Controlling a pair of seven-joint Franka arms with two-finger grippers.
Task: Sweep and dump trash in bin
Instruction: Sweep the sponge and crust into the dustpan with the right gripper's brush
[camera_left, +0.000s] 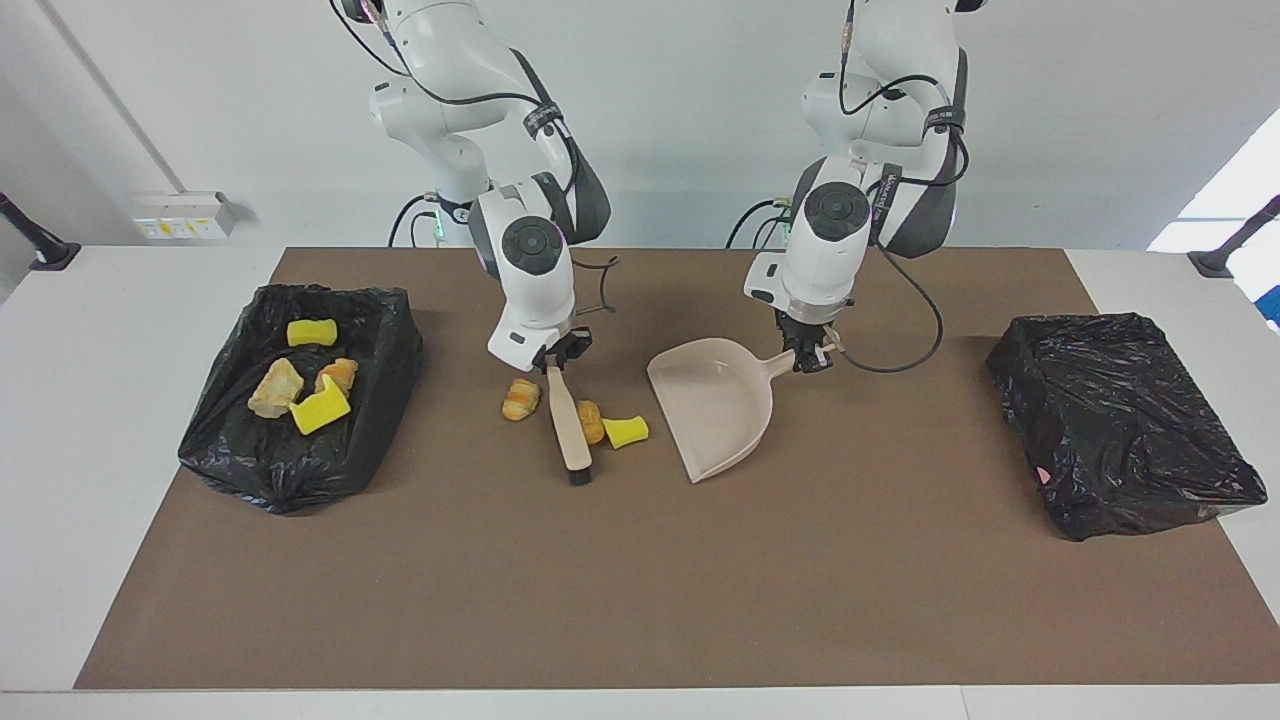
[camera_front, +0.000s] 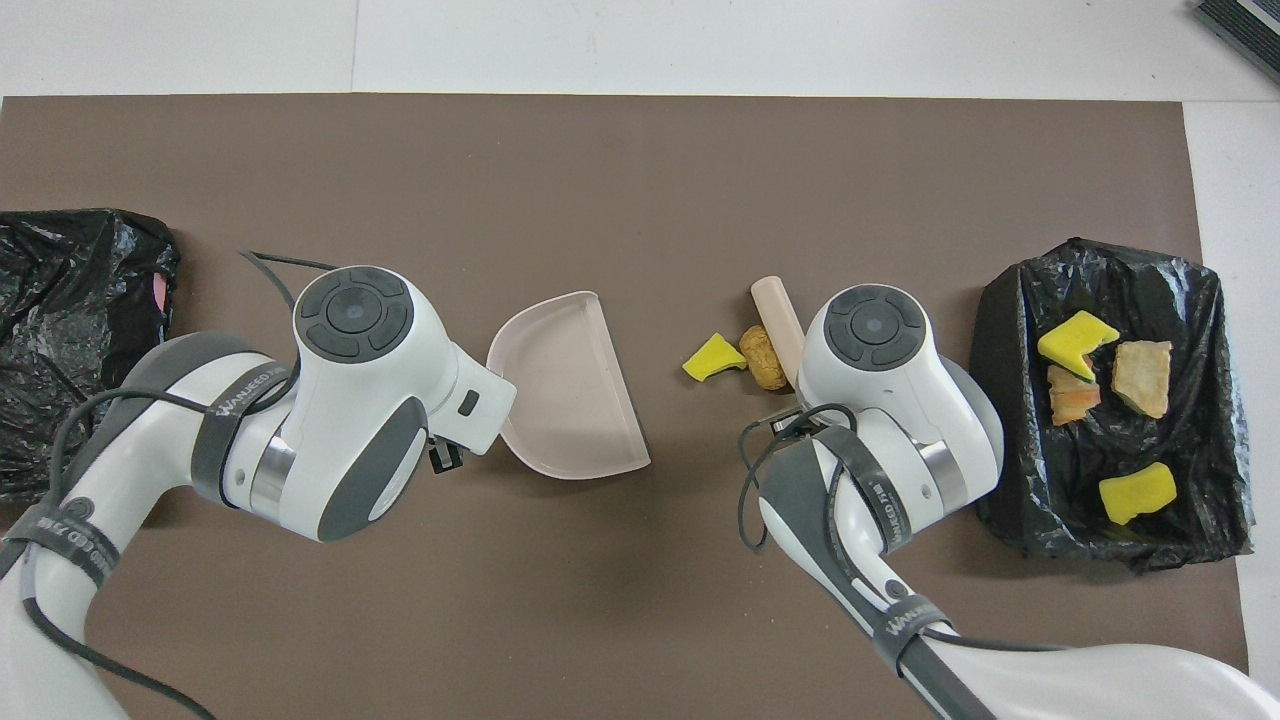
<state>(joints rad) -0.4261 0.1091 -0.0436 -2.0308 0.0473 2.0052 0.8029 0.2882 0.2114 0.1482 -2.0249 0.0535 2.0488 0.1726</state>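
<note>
Trash is split in two lots. On the brown mat (camera_left: 640, 600), approx mid-surface: a croissant-like piece (camera_left: 520, 399), a tan bread lump (camera_left: 590, 421) & a yellow sponge chunk (camera_left: 626, 431). The lump touches the hand brush (camera_left: 568, 428) on the side toward the dustpan (camera_left: 716, 404), w/ the sponge chunk just beside it, between brush & dustpan. The croissant piece lies on the brush's other side, toward the right arm's end. In the overhead view the right arm covers the croissant piece; only the sponge chunk (camera_front: 713, 358) & bread lump (camera_front: 764, 357) show.

Other lot sits on the black bag-lined bin (camera_left: 290, 470) at the right arm's end of the surface: a yellow sponge (camera_left: 311, 331) nearest the robots, a yellow-and-green sponge (camera_left: 320, 407), a pale bread chunk (camera_left: 275, 389) & an orange-tan piece (camera_left: 339, 374).

Right claw (camera_left: 561, 356) is clamped on the brush's handle end; brush slants down from it, dark bristles on the mat at the end farther from the robots.

Left claw (camera_left: 812, 358) is closed on the dustpan's handle. The beige pan rests on the mat, open mouth facing the scraps, near but apart from them.

A second black bag-covered bin (camera_left: 1120, 420) sits at the left arm's end, well apart from everything else. Mat lies on a white surface (camera_left: 60, 400).
</note>
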